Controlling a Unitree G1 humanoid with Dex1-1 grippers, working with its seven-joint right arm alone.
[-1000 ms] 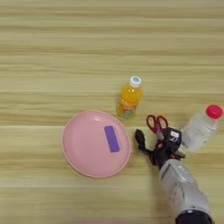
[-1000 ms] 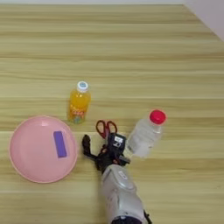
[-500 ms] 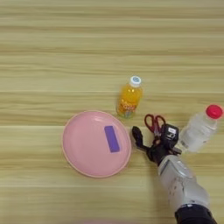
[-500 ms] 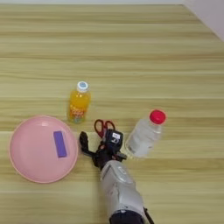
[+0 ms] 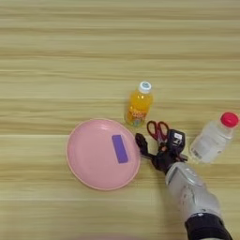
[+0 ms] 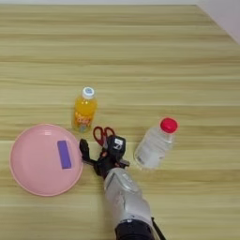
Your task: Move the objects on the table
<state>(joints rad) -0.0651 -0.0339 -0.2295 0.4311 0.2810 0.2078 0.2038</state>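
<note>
My right gripper (image 5: 157,142) is open over the red-handled scissors (image 5: 158,130). One black finger (image 5: 140,142) is next to the rim of the pink plate (image 5: 90,159), the other (image 5: 176,138) is right of the handles. The scissors' blades are hidden under the gripper. A small purple rectangle (image 5: 119,148) lies flat on the plate. The clear bottle with a red cap (image 5: 213,138) stands upright to the right of the gripper, apart from it. The same gripper (image 6: 100,147) shows in the right eye view.
An orange juice bottle with a white cap (image 5: 139,104) stands upright just behind the scissors and the plate. My silver forearm (image 5: 191,196) comes in from the bottom edge. The striped wooden table (image 5: 70,56) stretches far behind and to the left.
The gripper has crept left and a little away from me, so its left finger is now close to the plate's rim. The scissors have moved left with the gripper; the other objects have not moved.
</note>
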